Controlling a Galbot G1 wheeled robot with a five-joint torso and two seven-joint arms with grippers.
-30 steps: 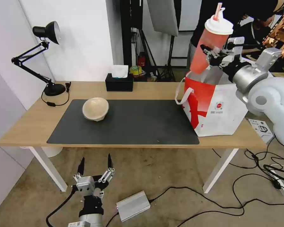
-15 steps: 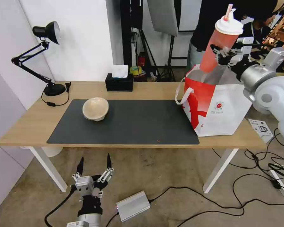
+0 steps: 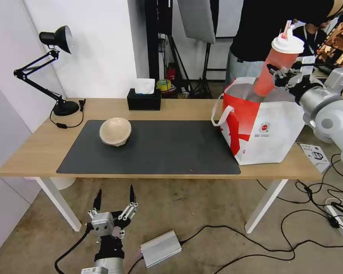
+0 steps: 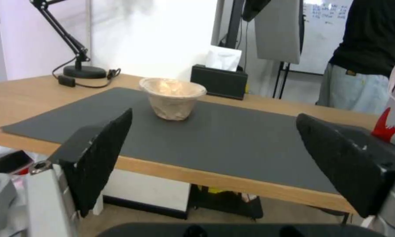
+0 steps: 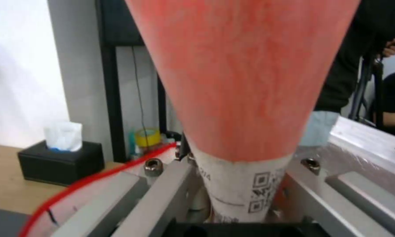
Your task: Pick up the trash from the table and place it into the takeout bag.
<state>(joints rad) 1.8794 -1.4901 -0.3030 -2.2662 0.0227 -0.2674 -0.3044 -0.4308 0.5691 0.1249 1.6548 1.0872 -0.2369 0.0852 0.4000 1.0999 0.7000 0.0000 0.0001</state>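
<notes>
Head view, right: my right gripper point(image 3: 280, 72) is clamped on the red drink cup point(image 3: 271, 68), tilted, its base just over the open mouth of the takeout bag point(image 3: 272, 129) at the table's point(image 3: 34, 148) right end.
Head view, left: my left gripper point(image 3: 114, 199) hangs below the table's front edge, fingers apart.
Left wrist view: my spread fingers point(image 4: 98, 154) frame the beige paper bowl point(image 4: 172, 97), upright on the dark mat point(image 4: 232, 144), tissue box point(image 4: 219, 80) behind.
Right wrist view: the cup point(image 5: 246, 85) sits between my fingers point(image 5: 158, 194), the bag's red rim point(image 5: 92, 179) below.
</notes>
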